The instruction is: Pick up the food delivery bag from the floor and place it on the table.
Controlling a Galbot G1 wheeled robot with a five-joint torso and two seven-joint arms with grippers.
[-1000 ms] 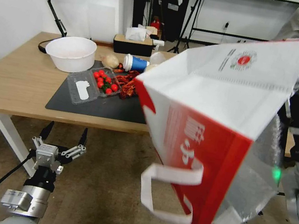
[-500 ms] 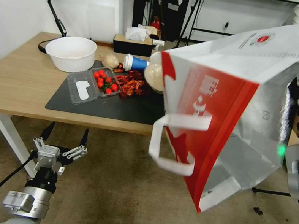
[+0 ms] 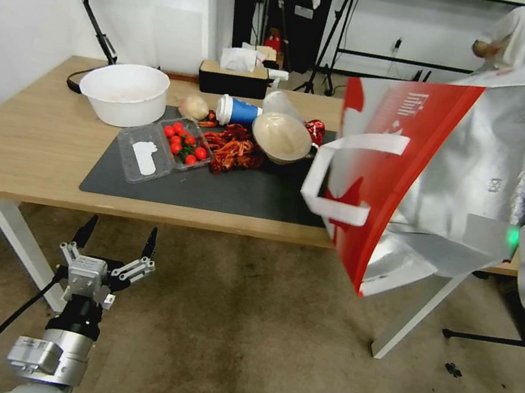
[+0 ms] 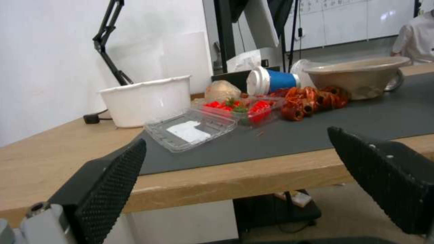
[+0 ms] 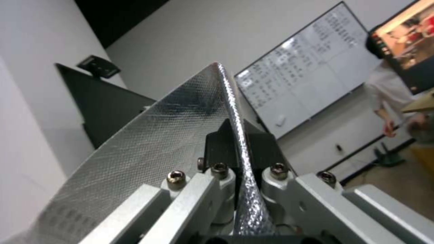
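The bag (image 3: 427, 185), red-sided and foil-lined, hangs tilted from the right claw (image 5: 238, 149), over the table's (image 3: 33, 149) edge.

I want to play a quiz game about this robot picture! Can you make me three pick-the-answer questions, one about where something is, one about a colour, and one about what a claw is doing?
1. Where is the food delivery bag?
A. Flat on the floor
B. Up in the air at the table's right end
C. Inside the white bowl

2. What colour is the cup with the white lid?
A. Blue
B. Green
C. Yellow

3. What is the left claw doing?
A. Squeezing a tomato
B. Holding the lamp
C. Open, holding nothing

Answers:
1. B: the right claw pinches the bag's foil edge, and the tilted bag hangs above the floor by the table.
2. A: its body is blue.
3. C: its fingers are spread apart, low in front of the table edge.
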